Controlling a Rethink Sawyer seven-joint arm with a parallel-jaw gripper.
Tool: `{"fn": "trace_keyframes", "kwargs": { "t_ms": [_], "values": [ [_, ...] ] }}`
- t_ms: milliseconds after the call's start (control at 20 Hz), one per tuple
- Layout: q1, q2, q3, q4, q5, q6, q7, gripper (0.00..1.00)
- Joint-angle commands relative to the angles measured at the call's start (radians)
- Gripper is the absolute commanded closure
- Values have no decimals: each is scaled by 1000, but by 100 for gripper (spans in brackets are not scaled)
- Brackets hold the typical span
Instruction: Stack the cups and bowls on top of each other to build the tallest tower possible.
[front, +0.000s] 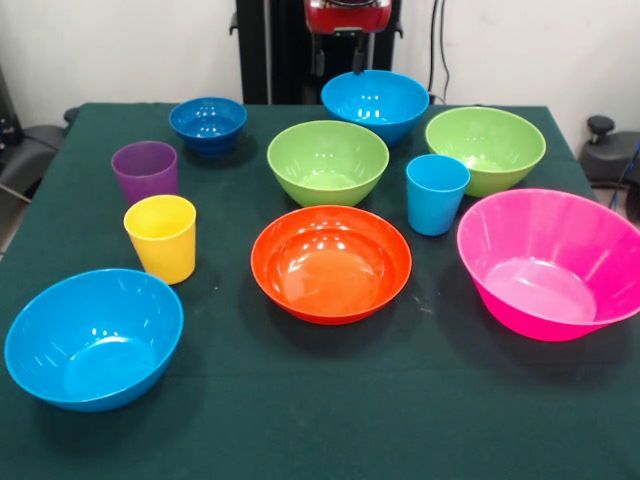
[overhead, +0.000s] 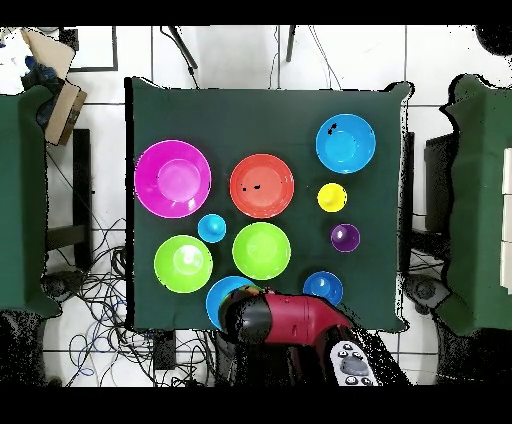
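All cups and bowls stand apart and upright on the green table (front: 320, 420). The big pink bowl (front: 550, 262) (overhead: 172, 178) is at the right, with the orange bowl (front: 331, 262) (overhead: 261, 185) in the middle. One light blue bowl (front: 93, 337) (overhead: 345, 142) sits near left, another (front: 375, 100) (overhead: 220, 295) at the back. Towards the back are two lime green bowls (front: 328, 160) (front: 486, 148) and the small dark blue bowl (front: 207, 122). The yellow cup (front: 161, 237), purple cup (front: 145, 170) and light blue cup (front: 436, 192) stand singly. My gripper (front: 352, 45) hangs above the far light blue bowl, holding nothing visible.
In the overhead view the red arm (overhead: 290, 320) covers part of the far light blue bowl. Green-covered side tables (overhead: 20, 200) (overhead: 470, 200) flank the table. Cables (overhead: 100, 300) lie on the floor beside it, and a cardboard box (overhead: 55, 85) sits at one corner.
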Motion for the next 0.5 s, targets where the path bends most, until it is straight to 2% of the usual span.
{"fn": "trace_keyframes", "kwargs": {
  "t_ms": [50,500],
  "values": [
    [-7,49,87,30,-22,-57,106,0],
    [-30,62,99,34,-8,-74,114,0]
  ]
}}
